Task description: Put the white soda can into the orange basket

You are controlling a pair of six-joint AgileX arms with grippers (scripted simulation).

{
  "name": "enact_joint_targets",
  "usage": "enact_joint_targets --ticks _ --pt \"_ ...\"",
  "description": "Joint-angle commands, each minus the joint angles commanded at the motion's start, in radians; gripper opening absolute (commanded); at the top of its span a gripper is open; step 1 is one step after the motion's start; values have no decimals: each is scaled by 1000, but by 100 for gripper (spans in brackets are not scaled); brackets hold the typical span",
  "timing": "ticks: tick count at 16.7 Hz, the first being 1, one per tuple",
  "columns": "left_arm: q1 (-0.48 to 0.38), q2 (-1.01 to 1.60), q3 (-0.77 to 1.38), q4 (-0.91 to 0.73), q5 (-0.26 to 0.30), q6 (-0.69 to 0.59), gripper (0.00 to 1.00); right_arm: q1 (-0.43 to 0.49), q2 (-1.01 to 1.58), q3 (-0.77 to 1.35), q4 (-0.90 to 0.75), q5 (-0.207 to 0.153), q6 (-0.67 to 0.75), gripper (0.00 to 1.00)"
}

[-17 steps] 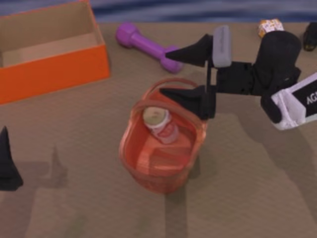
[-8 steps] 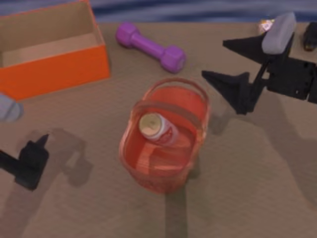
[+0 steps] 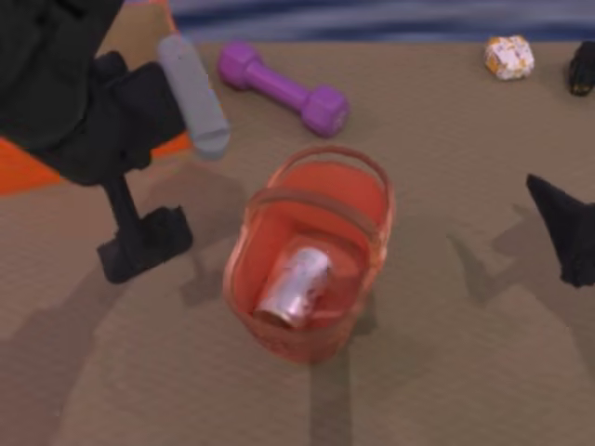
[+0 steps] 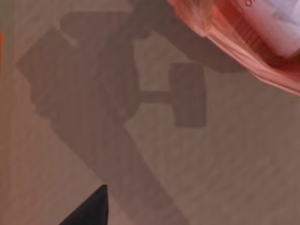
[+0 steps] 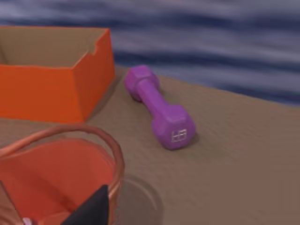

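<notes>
The white soda can (image 3: 296,286) lies on its side on the floor of the orange basket (image 3: 372,200), which stands mid-table. No gripper touches either. My left gripper (image 3: 147,243) hangs open over the table just left of the basket, with its bulky arm above it. In the left wrist view one dark fingertip (image 4: 93,208) shows over bare table, with the basket's rim (image 4: 225,35) and the can (image 4: 276,21) at a corner. My right gripper (image 3: 565,228) sits open and empty at the right edge. Its fingertip (image 5: 96,206) shows beside the basket's handle (image 5: 110,145).
A purple dumbbell (image 3: 284,88) lies behind the basket. The rectangular orange box (image 3: 14,172) is at the back left, mostly hidden by my left arm. A white-and-orange lump (image 3: 509,56) and a black object (image 3: 583,67) lie at the back right.
The can has tipped from leaning upright to lying flat in the basket. My right gripper withdrew to the right edge. My left arm swung in from the left toward the basket.
</notes>
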Motion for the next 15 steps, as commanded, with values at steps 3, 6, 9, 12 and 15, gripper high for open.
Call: enact_joint_targets --ticks 3,6,9,12,15 --pt "-79 271 274 -169 -8 145 100 -40 -307 -134 -143 140 3 100" --pt "-144 507 527 -302 -22 272 100 -73 -583 -235 -257 258 5 100" --pt "-190 683 723 -393 -39 368 100 -98 -796 -302 -338 349 9 100" --pt "-215 787 838 -442 -53 426 100 -113 -915 -338 -385 404 12 100" --pt "-221 813 866 -453 -57 440 100 -117 -942 -346 -397 417 14 100"
